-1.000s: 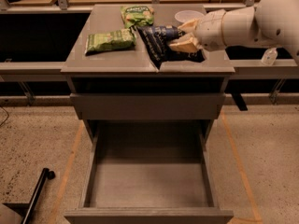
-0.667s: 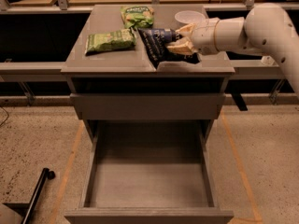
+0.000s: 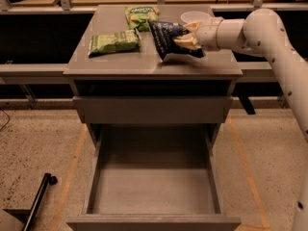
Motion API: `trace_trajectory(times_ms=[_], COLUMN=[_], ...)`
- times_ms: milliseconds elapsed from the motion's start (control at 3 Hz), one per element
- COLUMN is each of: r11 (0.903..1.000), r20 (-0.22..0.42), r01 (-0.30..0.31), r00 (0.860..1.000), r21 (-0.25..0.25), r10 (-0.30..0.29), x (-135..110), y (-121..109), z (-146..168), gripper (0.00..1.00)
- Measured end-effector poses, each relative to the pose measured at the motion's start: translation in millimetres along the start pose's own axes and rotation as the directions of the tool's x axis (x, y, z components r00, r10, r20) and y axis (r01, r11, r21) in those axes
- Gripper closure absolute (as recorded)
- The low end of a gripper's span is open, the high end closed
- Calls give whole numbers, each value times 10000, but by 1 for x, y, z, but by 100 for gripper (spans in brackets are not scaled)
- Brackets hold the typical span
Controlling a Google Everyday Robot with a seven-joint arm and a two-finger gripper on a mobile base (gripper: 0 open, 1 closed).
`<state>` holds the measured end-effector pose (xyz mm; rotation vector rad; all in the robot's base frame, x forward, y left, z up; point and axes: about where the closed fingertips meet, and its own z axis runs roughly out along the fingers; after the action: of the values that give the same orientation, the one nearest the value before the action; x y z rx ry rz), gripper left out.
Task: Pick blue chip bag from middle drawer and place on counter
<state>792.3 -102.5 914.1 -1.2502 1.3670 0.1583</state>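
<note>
The blue chip bag [image 3: 166, 37] stands tilted on the right half of the counter [image 3: 120, 64], its lower corner touching the top. My gripper [image 3: 186, 36] reaches in from the right and is opening on the bag's right side, its pale fingers [image 3: 188, 43] wrapped round the crinkled foil. The middle drawer [image 3: 153, 223] is pulled out wide below, and its grey floor is bare.
Two light-green snack bags lie on the counter, one at the left [image 3: 114, 42] and one at the back [image 3: 141, 15]. A clear round cup [image 3: 195, 17] sits behind my gripper. A shut grey drawer front [image 3: 153, 109] is above the open drawer. A black pole [image 3: 37, 203] lies on the floor at bottom left.
My arm has drawn its elbow a little to the left and down. The blue chip bag stays in my gripper at about the same place on the counter.
</note>
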Motion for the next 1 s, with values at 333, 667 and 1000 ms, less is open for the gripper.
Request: trace_trajectory(times_ms=[333,667,1000], r11=[9994,9992,9993], r20=[-13,27,48], r01=[230,243,239], r00=[9997,9997,9997], r21=[266,314,275], r10=[-229,-244,-240], x=[6,4,4], y=[-21,-24,-22], z=[9,11,14], gripper=[62,39,16])
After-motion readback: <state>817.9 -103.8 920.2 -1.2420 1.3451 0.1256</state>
